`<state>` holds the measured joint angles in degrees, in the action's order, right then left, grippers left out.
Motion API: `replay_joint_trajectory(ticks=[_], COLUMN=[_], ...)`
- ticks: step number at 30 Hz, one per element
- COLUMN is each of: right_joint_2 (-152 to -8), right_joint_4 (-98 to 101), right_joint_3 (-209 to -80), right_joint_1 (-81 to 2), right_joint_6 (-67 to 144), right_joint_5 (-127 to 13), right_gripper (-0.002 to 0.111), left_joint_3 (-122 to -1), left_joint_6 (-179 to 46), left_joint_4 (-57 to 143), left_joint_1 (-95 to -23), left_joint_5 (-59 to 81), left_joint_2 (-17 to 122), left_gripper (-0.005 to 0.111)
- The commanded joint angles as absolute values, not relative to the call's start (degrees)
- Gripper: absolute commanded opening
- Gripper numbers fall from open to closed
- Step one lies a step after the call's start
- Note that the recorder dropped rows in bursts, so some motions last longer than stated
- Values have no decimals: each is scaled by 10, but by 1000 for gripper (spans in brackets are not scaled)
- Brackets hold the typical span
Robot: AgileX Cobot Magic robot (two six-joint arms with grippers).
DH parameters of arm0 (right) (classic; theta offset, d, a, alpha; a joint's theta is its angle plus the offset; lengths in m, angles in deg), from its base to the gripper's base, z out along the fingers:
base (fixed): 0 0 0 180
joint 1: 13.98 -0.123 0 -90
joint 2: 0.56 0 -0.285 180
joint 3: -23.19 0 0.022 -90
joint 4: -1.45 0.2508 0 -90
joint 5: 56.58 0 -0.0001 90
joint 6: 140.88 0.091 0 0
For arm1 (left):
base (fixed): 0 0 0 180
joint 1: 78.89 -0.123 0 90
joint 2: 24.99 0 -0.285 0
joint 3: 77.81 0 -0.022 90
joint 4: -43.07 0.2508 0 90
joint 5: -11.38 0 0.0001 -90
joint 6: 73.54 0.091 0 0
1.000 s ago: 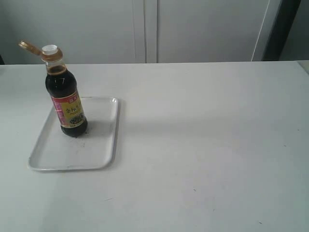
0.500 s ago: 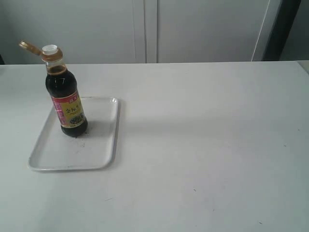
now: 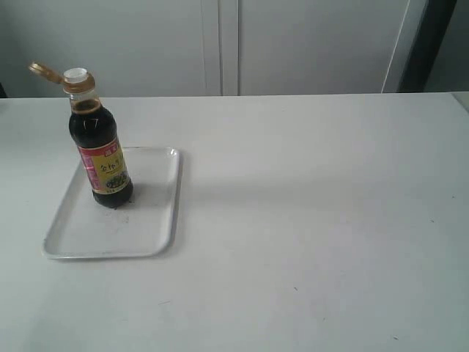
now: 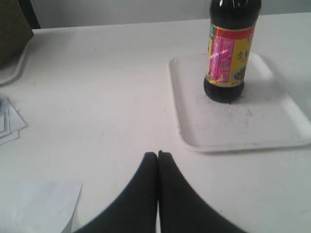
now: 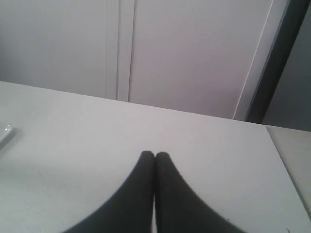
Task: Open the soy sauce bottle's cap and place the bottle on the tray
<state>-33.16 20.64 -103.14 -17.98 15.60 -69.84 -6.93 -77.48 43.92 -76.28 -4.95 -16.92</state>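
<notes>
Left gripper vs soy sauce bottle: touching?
Apart. The left wrist view shows the left gripper closed and empty, with bare table between it and the soy sauce bottle, which stands on the tray.

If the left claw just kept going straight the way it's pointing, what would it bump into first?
Probably nothing: ahead of the shut left gripper lies bare table. The tray and soy sauce bottle sit off to one side, though depth is uncertain.

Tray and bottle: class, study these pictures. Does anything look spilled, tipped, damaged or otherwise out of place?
Nothing stands out. The bottle stands upright on the tray, its cap flipped open, with no puddle around it. The tray shows only dark specks near the bottle. Both grippers, left and right, are shut and empty.
</notes>
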Motion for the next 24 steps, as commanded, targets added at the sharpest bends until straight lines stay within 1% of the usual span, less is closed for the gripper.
replay_joint_trajectory(ticks=[1, 9, 24], right_joint_2=[-328, -328, -328], right_joint_4=[210, 210, 210], right_joint_3=[-1029, -1029, -1029], right_joint_1=[-181, -181, -181], right_joint_6=[153, 153, 153], right_joint_5=[-692, -692, -691], right_gripper=[0, 0, 0], left_joint_3=[-38, -6, -6], left_joint_6=[-775, -772, -773], left_joint_4=[419, 413, 412], left_joint_1=[-766, -766, -766], left_joint_5=[-28, -18, -17], left_joint_2=[-172, -172, -172], left_gripper=[0, 0, 0])
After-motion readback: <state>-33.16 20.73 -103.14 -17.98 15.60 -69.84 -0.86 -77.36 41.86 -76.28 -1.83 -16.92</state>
